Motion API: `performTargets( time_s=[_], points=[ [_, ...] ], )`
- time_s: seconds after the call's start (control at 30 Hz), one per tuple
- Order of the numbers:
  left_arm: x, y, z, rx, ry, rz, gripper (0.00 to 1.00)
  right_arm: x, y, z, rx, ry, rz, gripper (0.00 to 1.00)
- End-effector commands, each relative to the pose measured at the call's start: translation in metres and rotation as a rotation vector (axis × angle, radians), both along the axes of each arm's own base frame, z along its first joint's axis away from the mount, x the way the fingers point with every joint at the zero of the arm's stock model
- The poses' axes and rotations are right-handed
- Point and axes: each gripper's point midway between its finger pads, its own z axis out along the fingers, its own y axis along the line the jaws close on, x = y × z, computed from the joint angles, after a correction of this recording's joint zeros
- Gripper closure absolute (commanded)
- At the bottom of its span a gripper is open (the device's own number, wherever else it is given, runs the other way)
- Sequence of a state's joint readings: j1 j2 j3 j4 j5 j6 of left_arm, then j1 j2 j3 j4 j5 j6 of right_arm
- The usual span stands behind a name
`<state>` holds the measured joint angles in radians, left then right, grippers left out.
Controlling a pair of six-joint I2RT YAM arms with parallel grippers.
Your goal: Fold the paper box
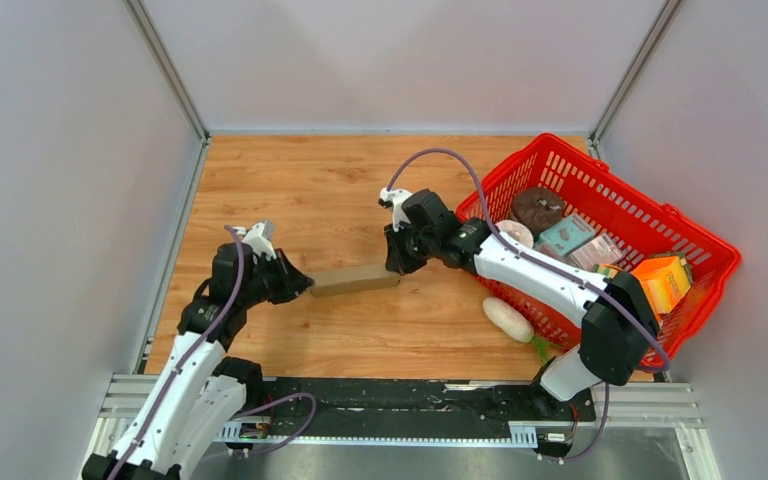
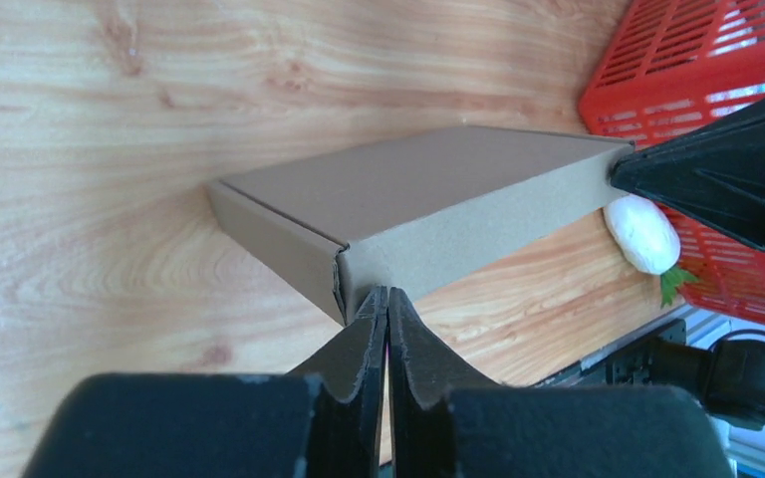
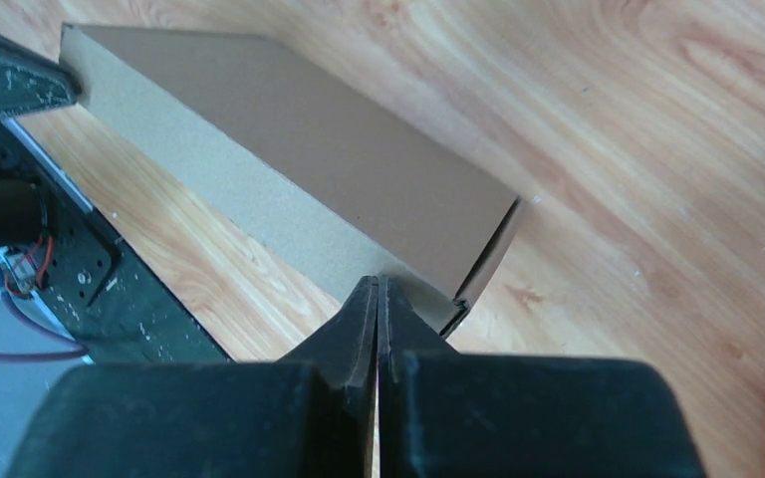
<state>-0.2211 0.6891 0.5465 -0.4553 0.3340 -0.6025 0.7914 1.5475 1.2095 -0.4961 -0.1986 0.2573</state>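
paper box (image 1: 355, 279) folded shut, mid table (image 1: 310, 180), long axis left-right, bridging both arms; left gripper (image 1: 304, 286) fingers pressed together, tips touching its left end; right gripper (image 1: 398, 269) likewise closed, tips on right end

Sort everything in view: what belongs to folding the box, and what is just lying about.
Job in hand: box; left pincer and right pincer, both shut, one at each end of it.

Lying about: basket; orange carton and teal pack inside it; white radish on the table beside it.
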Motion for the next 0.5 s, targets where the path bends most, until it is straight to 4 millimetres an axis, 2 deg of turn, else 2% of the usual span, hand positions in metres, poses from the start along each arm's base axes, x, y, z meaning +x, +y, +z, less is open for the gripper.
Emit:
performTargets(
  time_s=[0.0,0.03,0.07,0.17,0.2,0.3,0.37,0.4,0.43,0.47],
  points=[
    [-0.031,0.010,-0.023,0.048,0.119,0.004,0.89,-0.037,-0.028,-0.046,-0.196,0.059,0.021,0.99],
    [-0.036,0.002,-0.014,-0.001,0.097,-0.033,0.85,-0.044,-0.030,-0.049,-0.203,0.069,0.023,0.99],
    [-0.036,-0.002,-0.006,-0.034,0.068,-0.048,0.76,-0.048,-0.031,-0.044,-0.189,0.062,0.026,0.99],
    [-0.041,-0.010,0.040,-0.121,-0.072,-0.072,0.63,-0.062,-0.036,-0.038,-0.174,0.061,0.046,0.91],
    [-0.042,-0.010,0.060,-0.133,-0.129,-0.069,0.60,-0.067,-0.035,-0.036,-0.165,0.067,0.057,0.83],
    [-0.048,-0.008,0.089,-0.133,-0.196,-0.078,0.54,-0.073,-0.036,-0.024,-0.150,0.037,0.071,0.61],
    [-0.048,-0.008,0.087,-0.119,-0.175,-0.093,0.54,-0.074,-0.036,-0.022,-0.168,-0.004,0.098,0.54],
    [-0.046,-0.008,0.082,-0.116,-0.158,-0.086,0.54,-0.069,-0.039,-0.022,-0.202,-0.034,0.084,0.47],
    [-0.041,-0.006,0.075,-0.109,-0.143,-0.058,0.51,-0.068,-0.040,-0.023,-0.223,-0.040,0.080,0.43],
    [-0.037,-0.004,0.068,-0.107,-0.120,-0.032,0.43,-0.065,-0.040,-0.029,-0.250,-0.024,0.068,0.39]
  ],
)
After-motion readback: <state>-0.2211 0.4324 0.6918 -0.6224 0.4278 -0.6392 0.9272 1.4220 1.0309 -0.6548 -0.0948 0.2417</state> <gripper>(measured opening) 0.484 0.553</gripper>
